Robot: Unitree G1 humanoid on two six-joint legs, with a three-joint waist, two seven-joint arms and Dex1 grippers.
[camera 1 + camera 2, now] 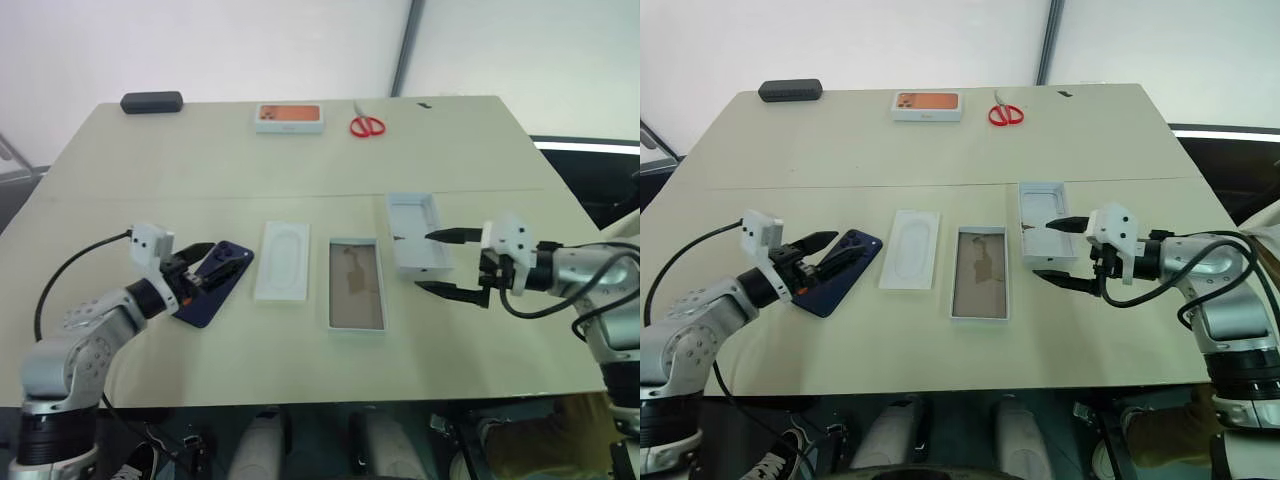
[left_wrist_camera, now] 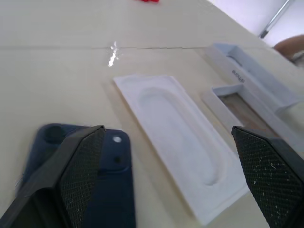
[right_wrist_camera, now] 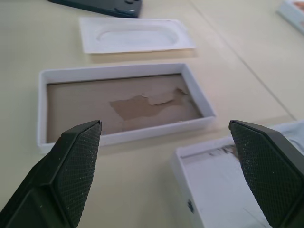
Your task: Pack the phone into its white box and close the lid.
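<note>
The dark navy phone (image 1: pixel 208 297) lies flat on the table at the left, camera cluster at its far end. My left gripper (image 1: pixel 218 262) hovers open just over it, one finger (image 2: pixel 78 171) above the phone (image 2: pixel 116 199). The white box (image 1: pixel 357 300) sits empty in the middle, its torn grey-brown floor (image 3: pixel 118 107) showing. The lid (image 1: pixel 418 225) lies open side up just right of the box. My right gripper (image 1: pixel 424 261) is open at the lid's near end, with nothing between its fingers (image 3: pixel 71 166).
A flat white insert (image 1: pixel 283 262) with an oval recess lies between the phone and the box. At the table's far edge are an orange-printed box (image 1: pixel 290 117), red scissors (image 1: pixel 366 125) and a black case (image 1: pixel 151 102).
</note>
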